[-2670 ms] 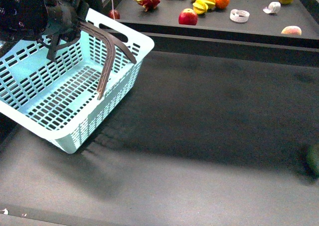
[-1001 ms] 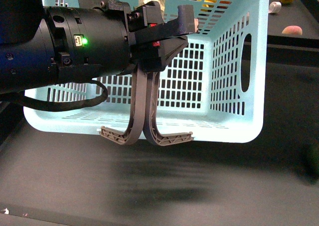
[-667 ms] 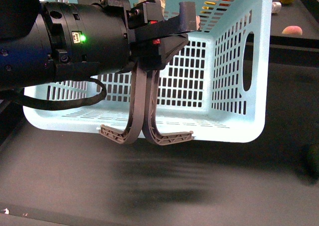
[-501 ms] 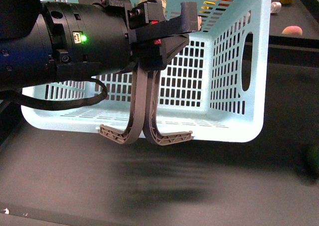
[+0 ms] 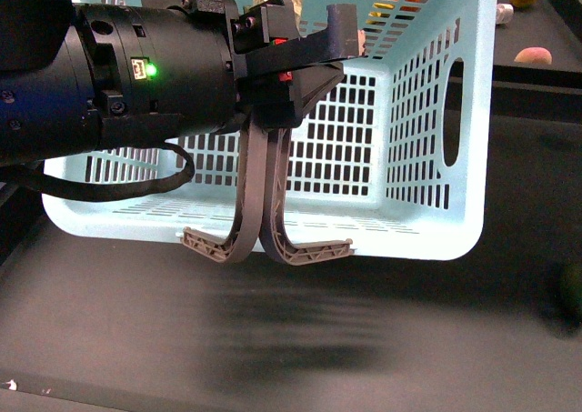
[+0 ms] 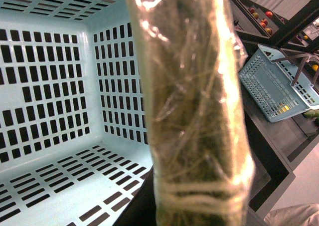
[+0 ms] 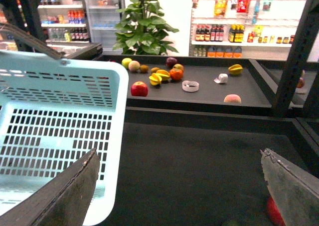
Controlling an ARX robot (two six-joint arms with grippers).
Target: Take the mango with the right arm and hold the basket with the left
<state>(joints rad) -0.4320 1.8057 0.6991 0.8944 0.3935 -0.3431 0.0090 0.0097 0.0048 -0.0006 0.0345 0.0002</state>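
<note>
Turquoise basket (image 5: 427, 203) hangs from your left gripper (image 5: 275, 103), clamped on both handles (image 5: 256, 194); right gripper (image 7: 177, 186) gapes empty. Jerk, and handles may slip.

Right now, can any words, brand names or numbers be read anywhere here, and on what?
None can be read.
Bottles and packets on the far shop shelves: labels too small and blurred.
Thick black left arm: pale mark beside its small green light, not legible.
Pale turquoise slotted plastic basket: no lettering visible.
</note>
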